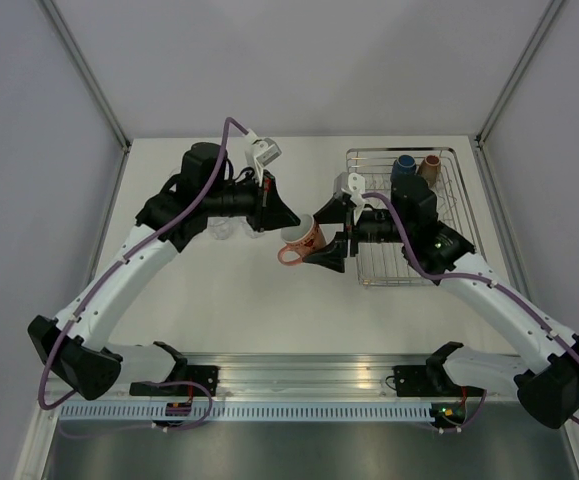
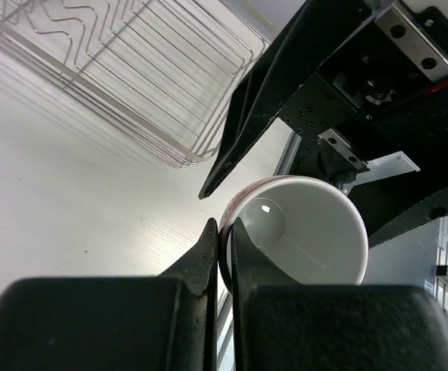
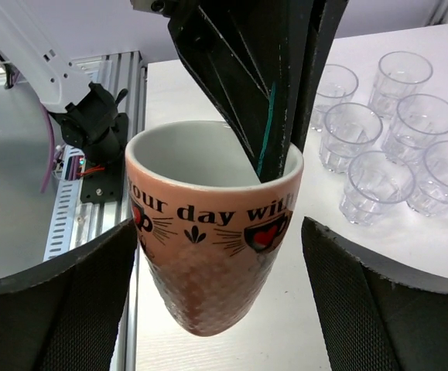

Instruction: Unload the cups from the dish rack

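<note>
Held cup: the salmon-orange mug [image 3: 208, 232] hung above the counter [image 1: 239, 300], left of the dish rack [image 1: 461, 210], between both arms.
Left side: the left gripper [image 2: 222, 232] was pinched narrow on the mug's rim (one finger inside the wall, one outside).
Right side: the right gripper [image 1: 317, 242] stood wide, a finger on either side of the mug's body, seemingly not touching it.
In the rack: the dark blue mug [image 1: 404, 166] and the brown mug [image 1: 430, 165] sat side by side at the far end.
On the counter: the glass tumblers [image 3: 386, 147] were clustered under the left arm.
</note>
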`<state>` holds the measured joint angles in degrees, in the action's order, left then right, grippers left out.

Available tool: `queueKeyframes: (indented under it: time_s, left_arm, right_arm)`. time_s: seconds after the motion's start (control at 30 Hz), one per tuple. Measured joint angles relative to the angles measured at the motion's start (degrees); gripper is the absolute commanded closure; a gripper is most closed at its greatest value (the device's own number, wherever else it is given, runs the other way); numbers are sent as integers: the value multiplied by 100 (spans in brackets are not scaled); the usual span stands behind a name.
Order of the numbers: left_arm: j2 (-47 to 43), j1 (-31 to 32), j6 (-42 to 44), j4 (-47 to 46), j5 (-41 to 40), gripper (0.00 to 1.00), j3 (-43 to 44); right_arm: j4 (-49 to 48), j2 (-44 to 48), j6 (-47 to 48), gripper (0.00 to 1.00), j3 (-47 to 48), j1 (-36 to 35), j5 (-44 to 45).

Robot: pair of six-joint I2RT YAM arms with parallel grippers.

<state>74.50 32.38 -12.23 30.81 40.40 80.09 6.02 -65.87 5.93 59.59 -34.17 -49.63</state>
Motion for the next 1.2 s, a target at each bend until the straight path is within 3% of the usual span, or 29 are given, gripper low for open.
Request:
queueKeyframes:
  time_s: [0.07,0.23,0.4,0.83,1.0,1.2]
  left_arm:
    - [-59,0,-74,-17,-153,98,-26]
    - [-74,0,-247,-103,-507,98,-26]
    - [-96,9,-448,-46,-1351,98,-28]
    - [-131,-85,-1200,752,-5711,98,-380]
    - [-103,-693,-1786,1005,-6472,98,-798]
    - [-179,-1637,-2374,1113,-6848,98,-1685]
  right_arm:
    - [-37,61,28,2,-17,7,81]
    - [-39,157,144,2,-24,4,219]
    - [105,232,260,2,-57,11,629]
    - [264,1425,61,2,-560,15,1803]
    - [262,1707,-175,2,-673,15,2149]
    - [267,1915,-535,2,-763,15,2920]
